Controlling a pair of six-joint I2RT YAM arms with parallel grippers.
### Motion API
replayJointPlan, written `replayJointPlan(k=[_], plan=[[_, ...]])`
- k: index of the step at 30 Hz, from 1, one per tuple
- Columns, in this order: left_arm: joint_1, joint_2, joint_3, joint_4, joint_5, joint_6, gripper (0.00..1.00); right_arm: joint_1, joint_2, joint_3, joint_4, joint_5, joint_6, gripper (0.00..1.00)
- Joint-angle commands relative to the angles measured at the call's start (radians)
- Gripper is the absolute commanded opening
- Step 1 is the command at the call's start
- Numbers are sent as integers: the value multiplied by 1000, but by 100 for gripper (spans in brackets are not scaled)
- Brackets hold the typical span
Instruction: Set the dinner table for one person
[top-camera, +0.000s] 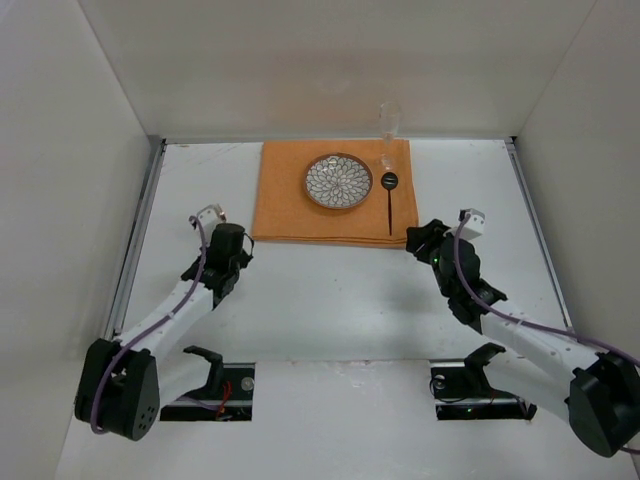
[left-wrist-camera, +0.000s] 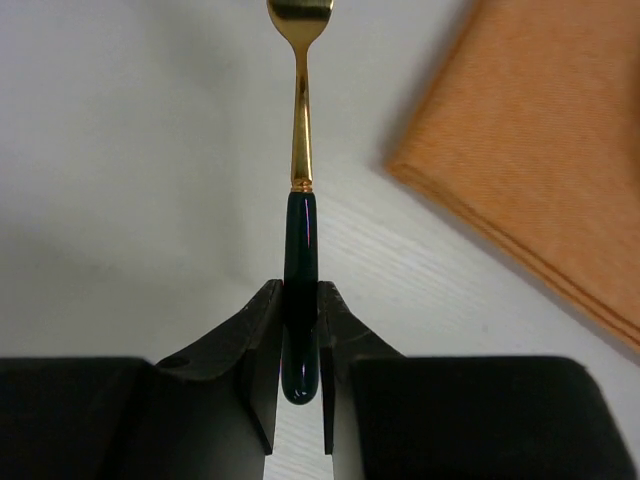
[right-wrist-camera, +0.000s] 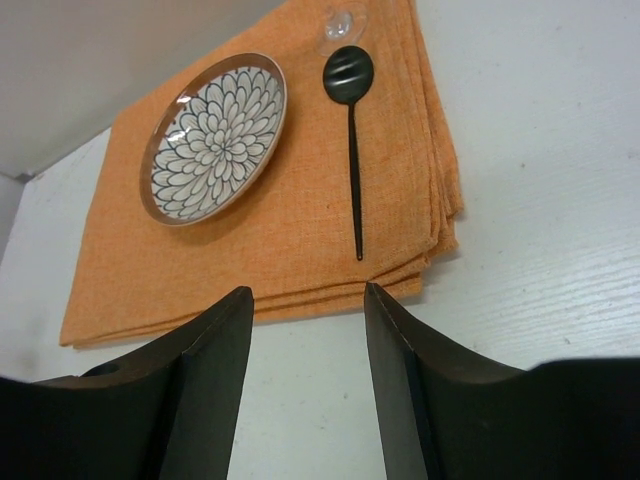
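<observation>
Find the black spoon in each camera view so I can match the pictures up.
Top external: the black spoon lies on the right side of the orange placemat, right of the plate.
Left wrist: not in it; the left gripper grips a fork.
Right wrist: upper centre, right of the plate, bowl end farthest.
Shared landmark: the orange placemat, in all three views.

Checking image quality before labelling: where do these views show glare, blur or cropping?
Left wrist: a glare streak runs down the fork's dark handle, and its gold head is soft and cut off at the top edge. Right wrist: plate and spoon are sharp, and the glass is cropped. Top external: even light, and the clear glass is barely visible.
</observation>
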Motion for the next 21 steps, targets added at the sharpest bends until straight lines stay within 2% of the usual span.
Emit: replayJointPlan(k=[1,8,13,21], plan=[[-67,77,145,132,-13,129,0,8,22,48,60,-2,-13,54],[-80,402,419,235,168,299,0,9,39,51,64,-2,-16,55],[-77,629,652,188,260,364,0,23,45,57,66,-4,-21,55],[-64,843,826,99,300,421,0,24,29,54,66,-4,-23,55]])
